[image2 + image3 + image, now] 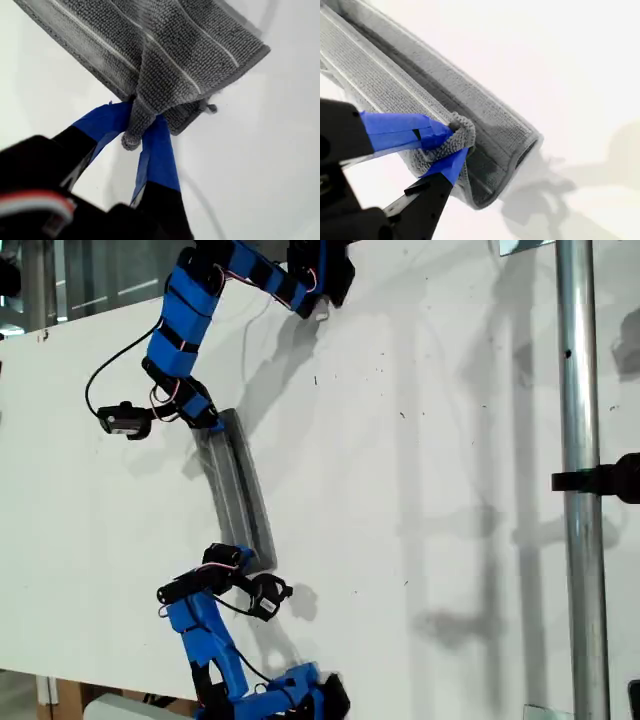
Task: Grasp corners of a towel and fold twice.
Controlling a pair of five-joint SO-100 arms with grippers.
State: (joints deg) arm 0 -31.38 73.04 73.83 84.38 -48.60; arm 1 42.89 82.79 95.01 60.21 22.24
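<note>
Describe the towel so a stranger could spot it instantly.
On the big white table, look between the two blue arms toward the exterior view's left. The towel lies there as a long narrow folded strip, each end pinched in a hand. It is the only grey, white-striped fabric.

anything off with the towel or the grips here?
Nothing damaged. The towel lies as a narrow folded strip on the white table, bowed slightly rather than straight. My first gripper and my second gripper are each shut on a bunched corner, so the fabric puckers at both ends.
</note>
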